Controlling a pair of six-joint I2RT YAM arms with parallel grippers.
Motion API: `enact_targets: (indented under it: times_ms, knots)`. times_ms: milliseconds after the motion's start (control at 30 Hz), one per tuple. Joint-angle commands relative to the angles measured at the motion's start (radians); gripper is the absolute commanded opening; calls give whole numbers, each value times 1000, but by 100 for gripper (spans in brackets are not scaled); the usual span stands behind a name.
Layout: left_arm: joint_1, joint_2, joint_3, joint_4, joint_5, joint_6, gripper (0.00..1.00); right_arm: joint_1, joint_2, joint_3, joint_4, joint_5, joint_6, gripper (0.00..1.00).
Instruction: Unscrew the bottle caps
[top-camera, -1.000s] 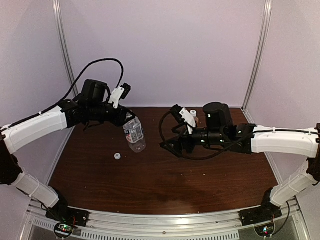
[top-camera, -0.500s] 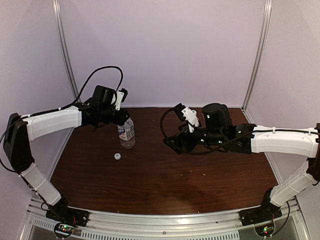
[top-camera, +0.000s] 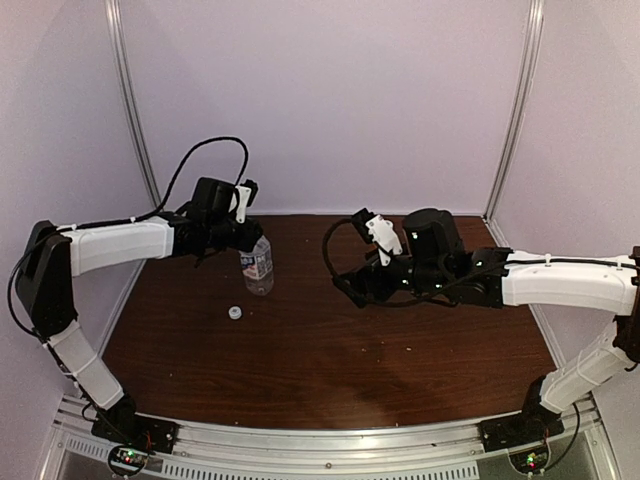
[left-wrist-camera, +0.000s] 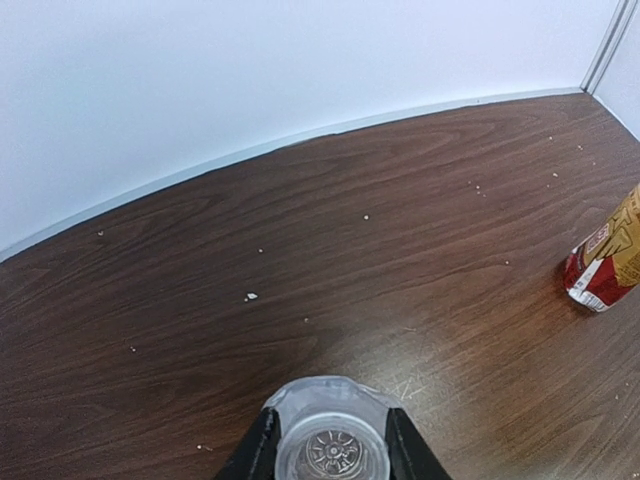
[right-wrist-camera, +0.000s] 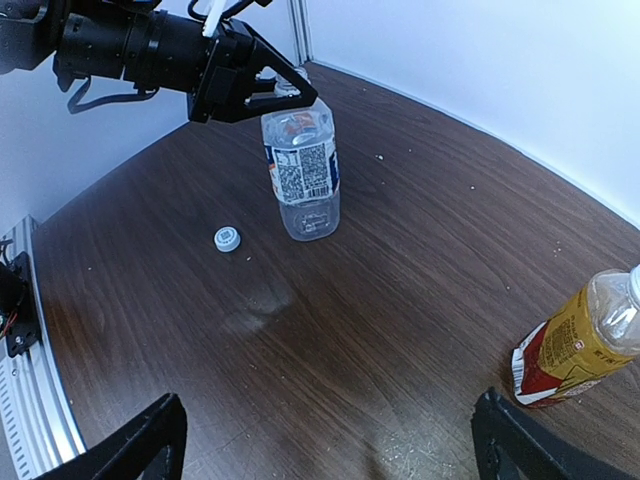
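Over the last second the left tool (right-wrist-camera: 275, 92) has swung the clear bottle (right-wrist-camera: 303, 170) from a tilt to upright on the desk (right-wrist-camera: 400, 300), and it stays clenched on the neck. 1 cap (right-wrist-camera: 227, 238) lies loose near that bottle, so we judge it done. The right tool (right-wrist-camera: 335, 445) hangs released, well right of it, near the amber bottle (right-wrist-camera: 575, 345), likely next.
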Motion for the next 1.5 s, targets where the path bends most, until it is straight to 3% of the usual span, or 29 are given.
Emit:
enact_targets:
  times_ms: [0,600,1067,1467]
  knots:
    - [7,-20,-44,47,9,-30,32,-1,-19,14,-8,41,15,100]
    - [7,-177,-62,2,-20,-50,97,0,-17,13,-27,127,45,100]
    - [7,-374,-110,-2,112,-79,98,-41,-33,116,-134,351,-3,100]
    - [6,-491,-173,18,246,-74,98,-210,129,399,-311,301,-38,100]
